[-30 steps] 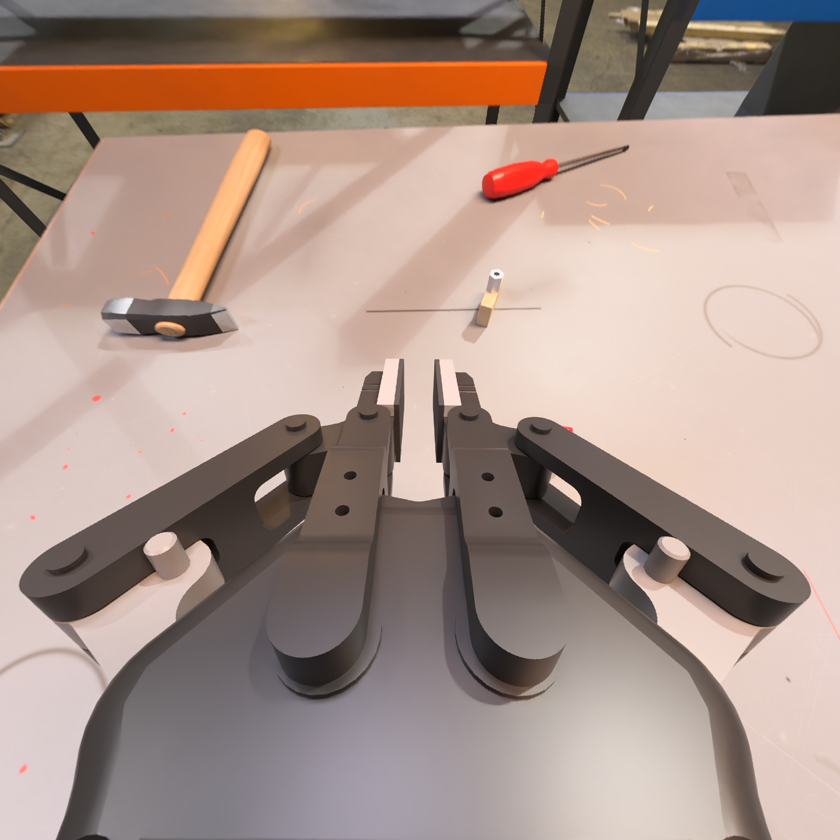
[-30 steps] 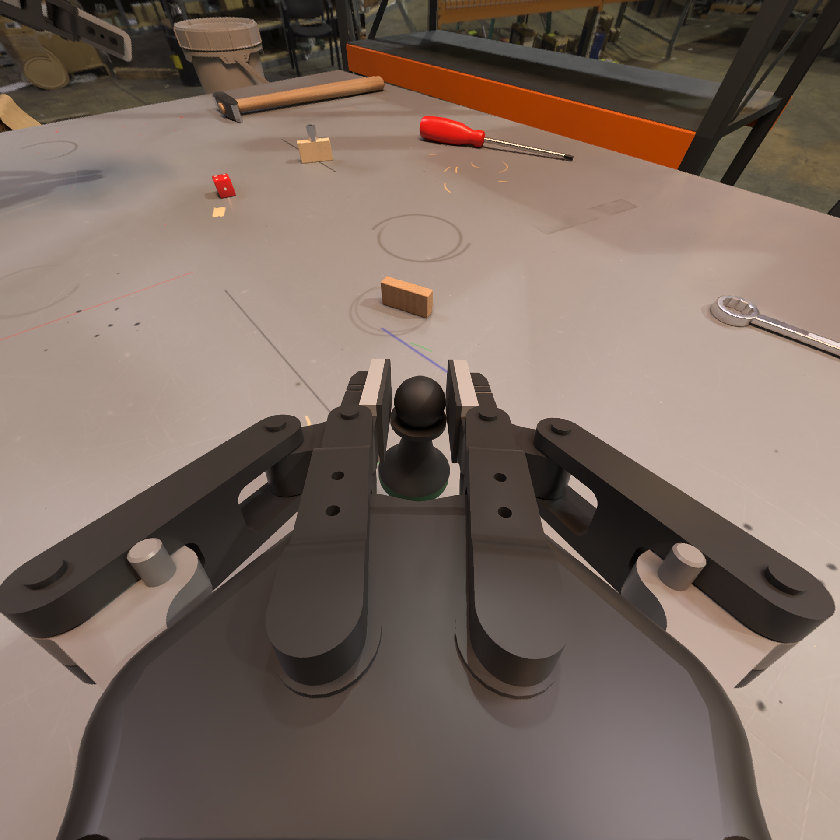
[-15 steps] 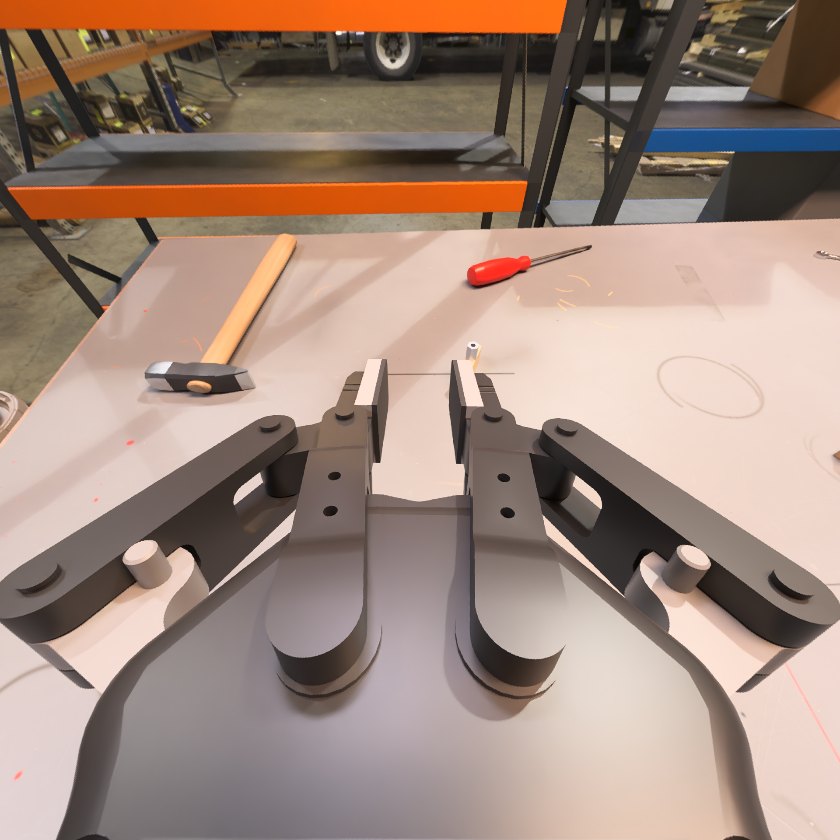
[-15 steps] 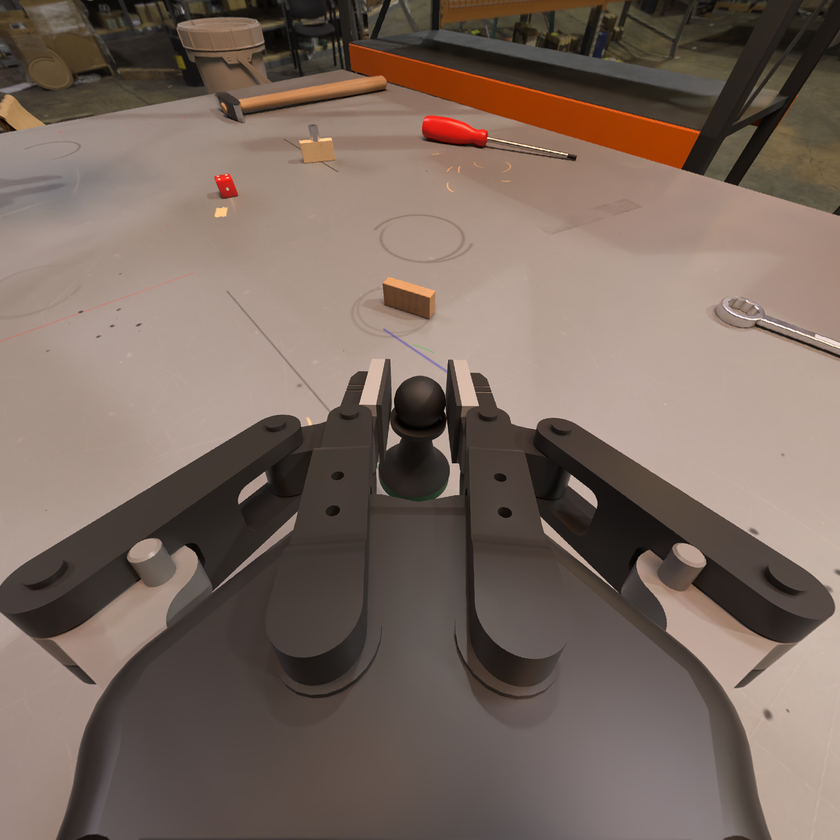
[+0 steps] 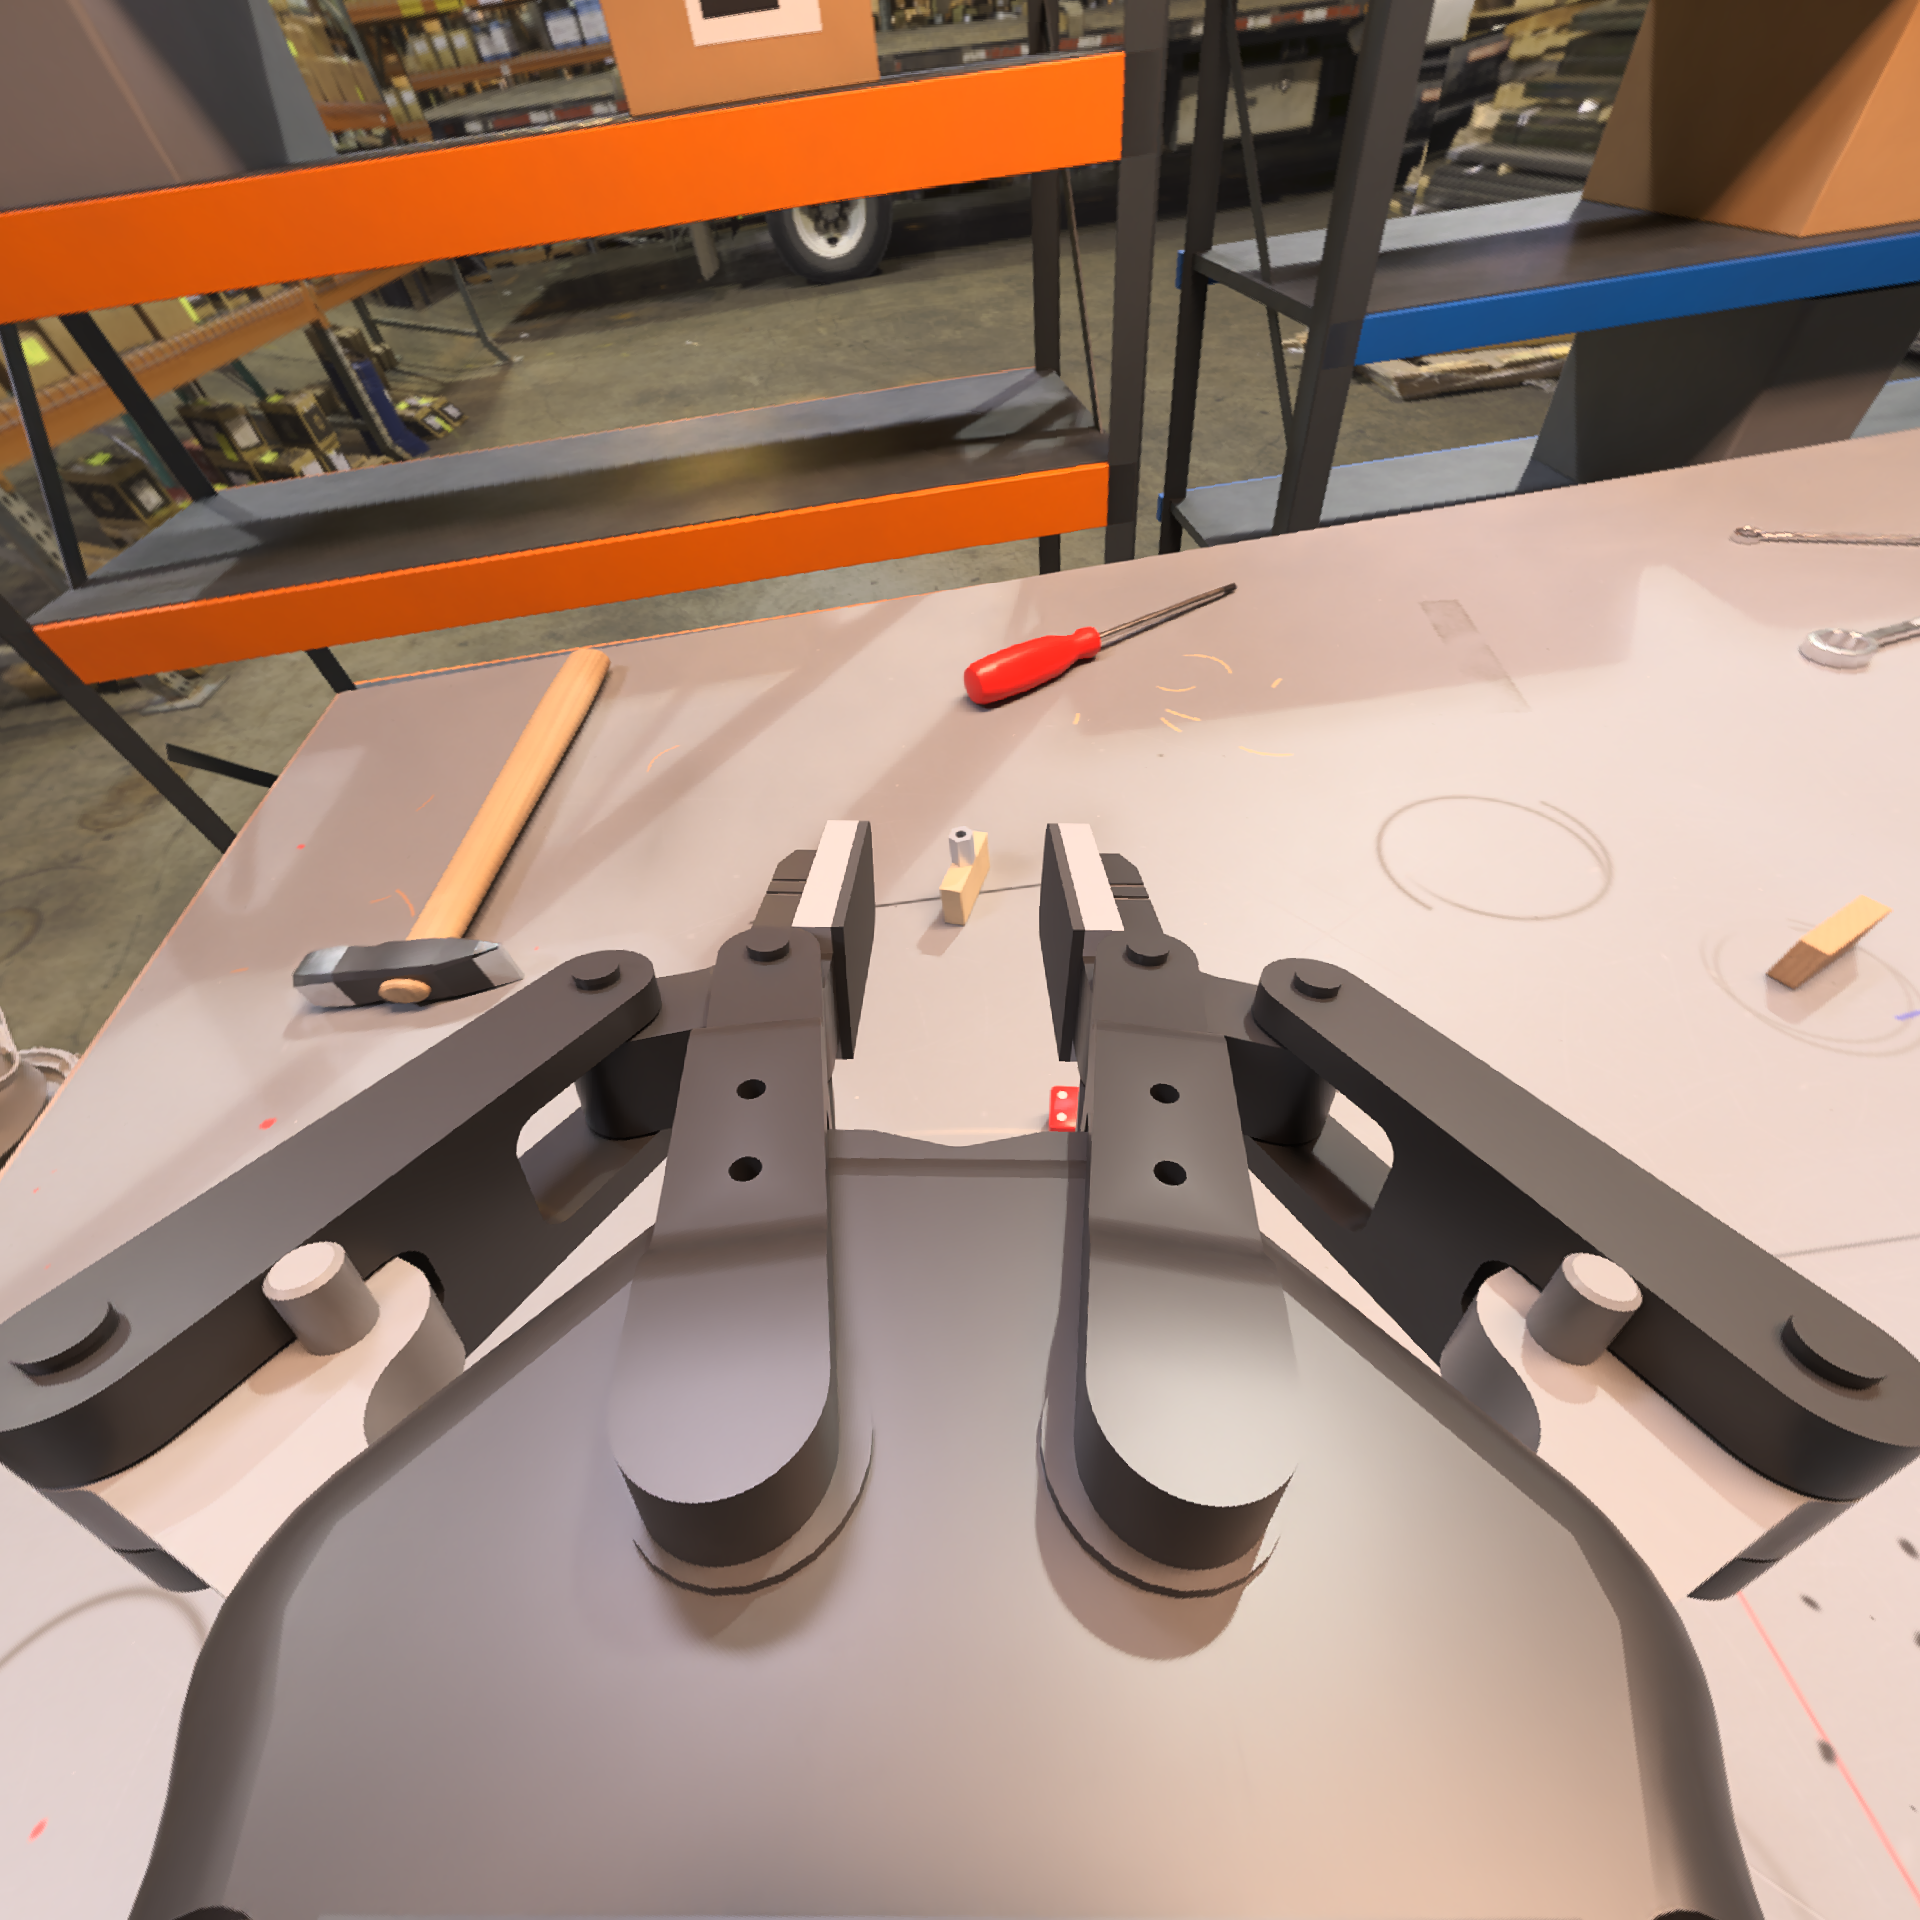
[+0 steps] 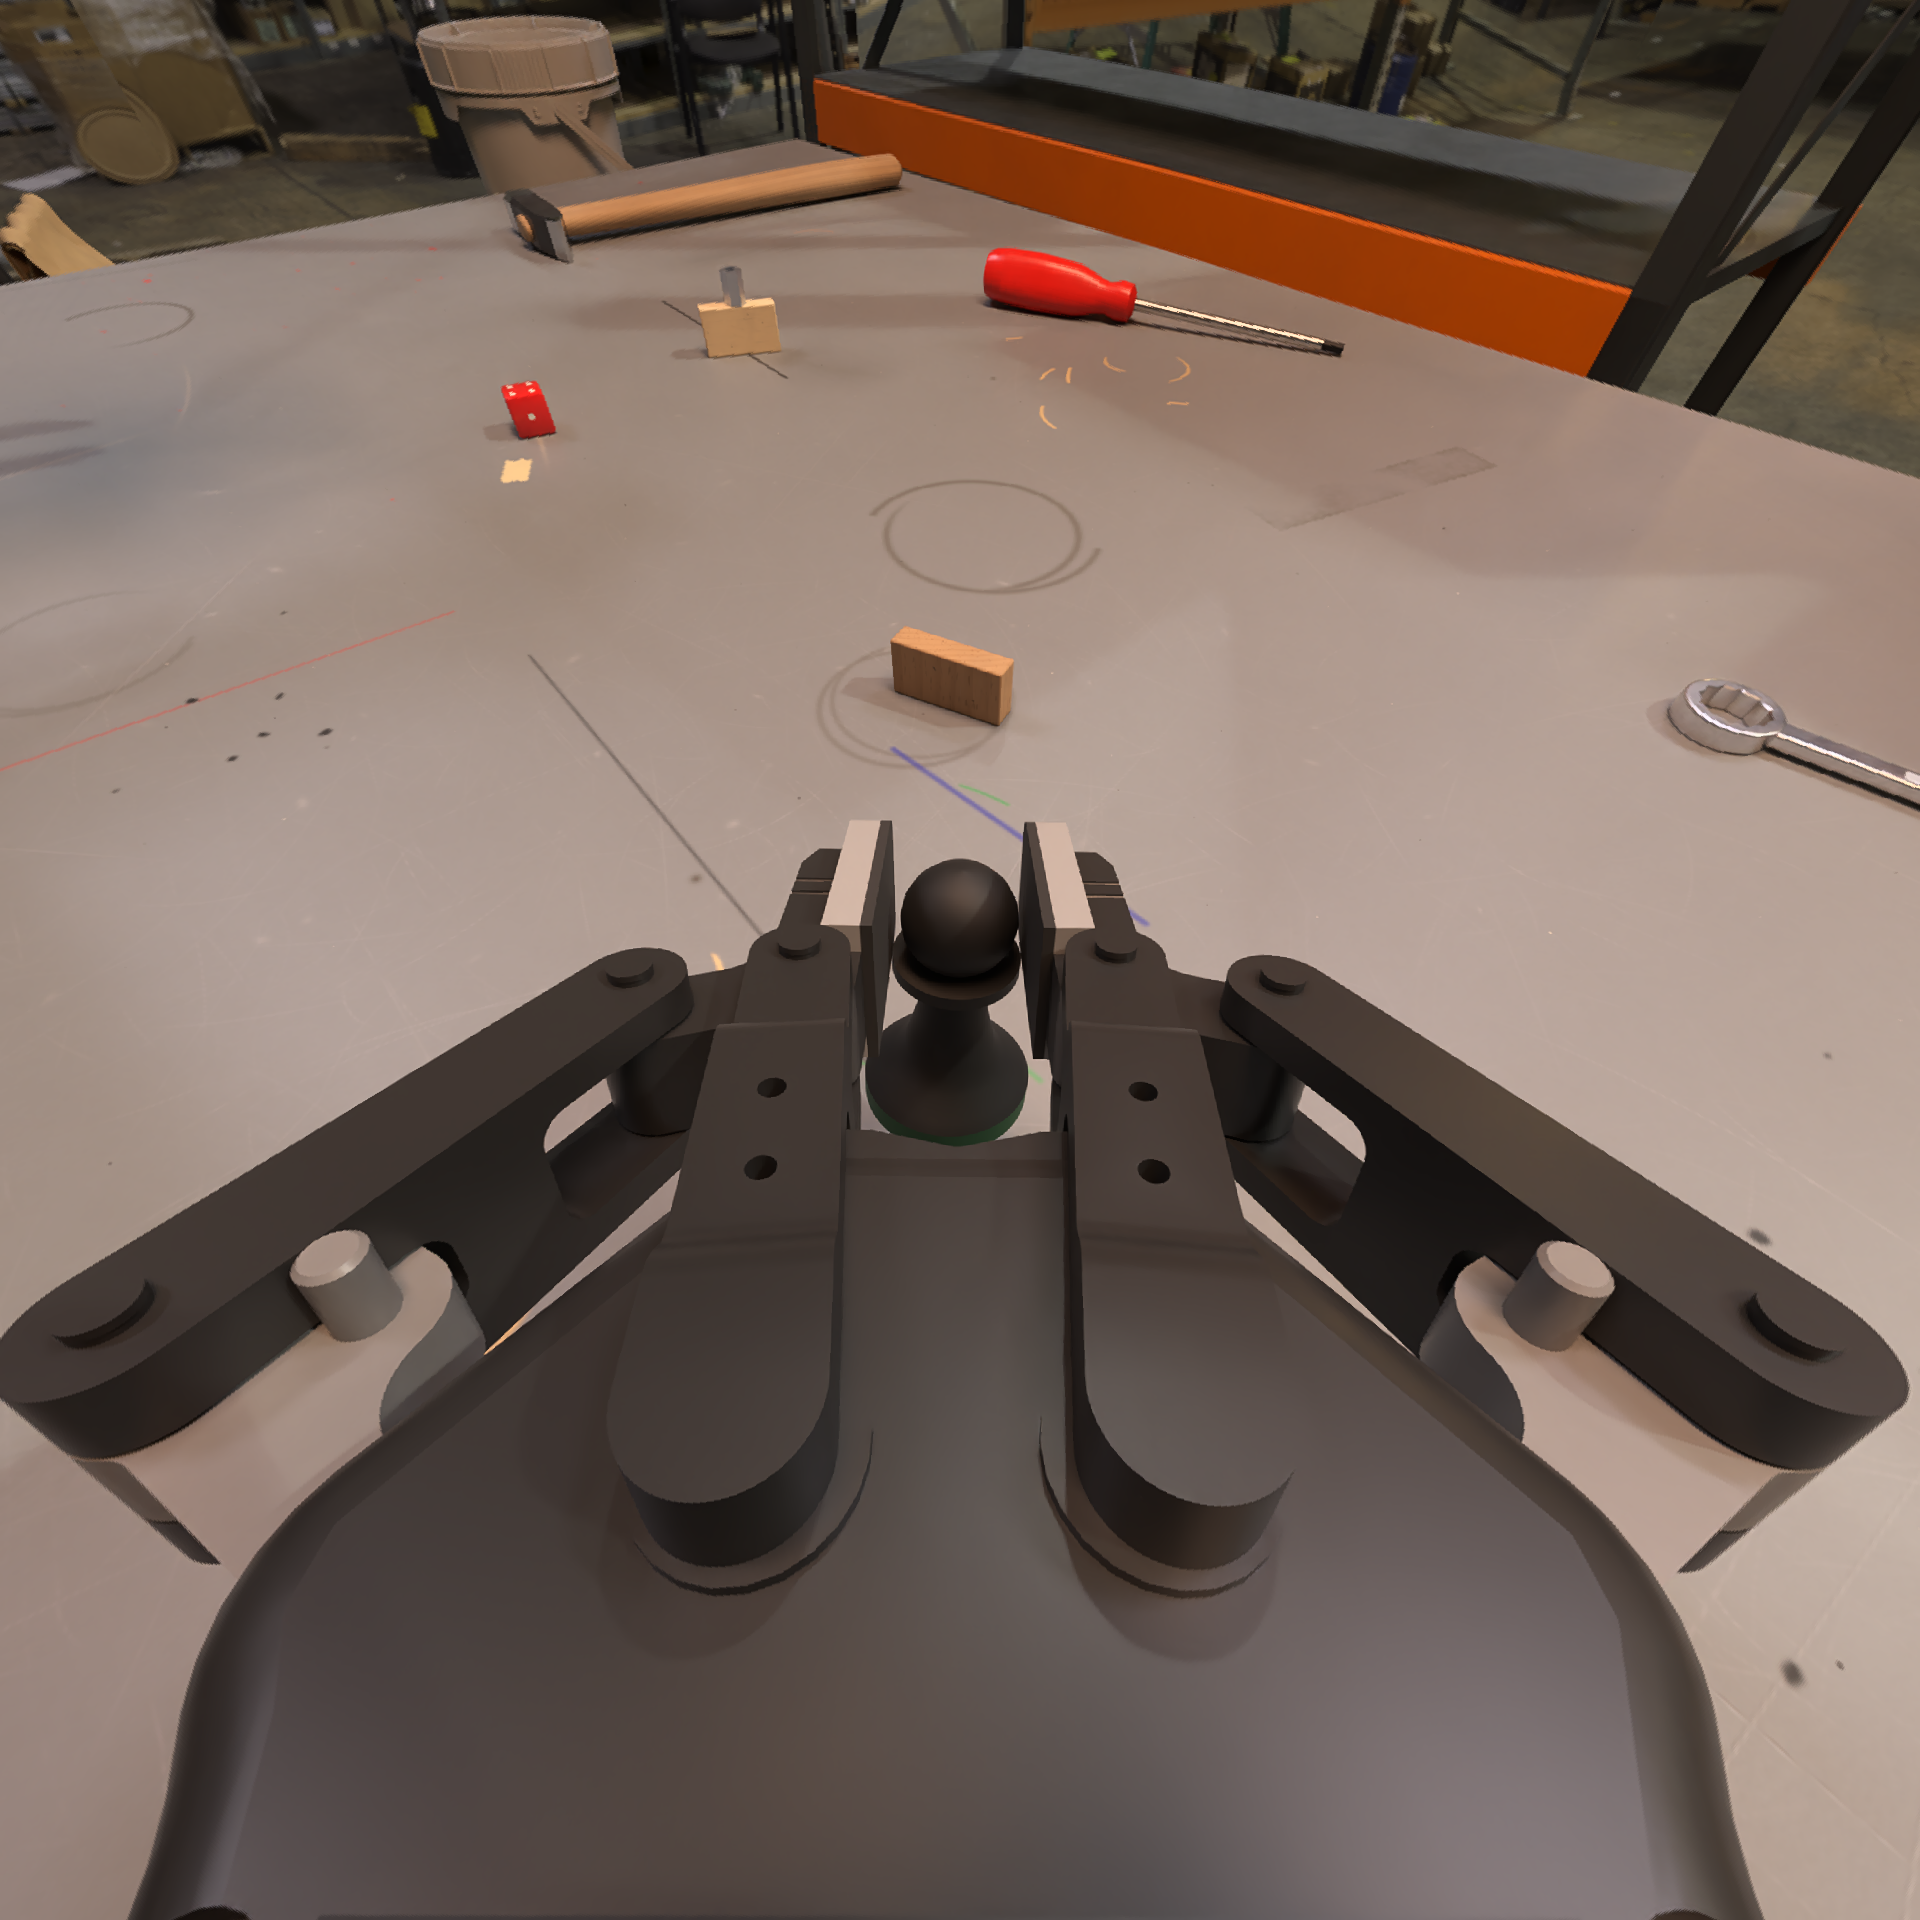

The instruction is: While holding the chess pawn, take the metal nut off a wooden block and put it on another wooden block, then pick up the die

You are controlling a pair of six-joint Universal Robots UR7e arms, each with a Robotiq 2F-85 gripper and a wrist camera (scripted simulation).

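Here the right gripper has its jaws clamped on the chess pawn, a matte black piece with a round ball head, a thin collar beneath it, a flared stem and a wide base edged in green felt; the pale pads press against the sides of the head, and the pawn's base points back toward the wrist. Ahead of it on the grey bench lies a bare wooden block, a tan brick resting on its long side. Farther off stands the light wooden block carrying the metal nut, a small grey cylinder (tall for a nut, with a hole visible in its top from the left wrist view) upright on the block's top face. The red die with white pips sits on the bench well to the left of that block. The left gripper has its jaws apart and empty above the bench, the nut and its block showing between the fingertips but beyond them, apart from both pads. A hammer, a red-handled screwdriver and a wrench lie around the edges.
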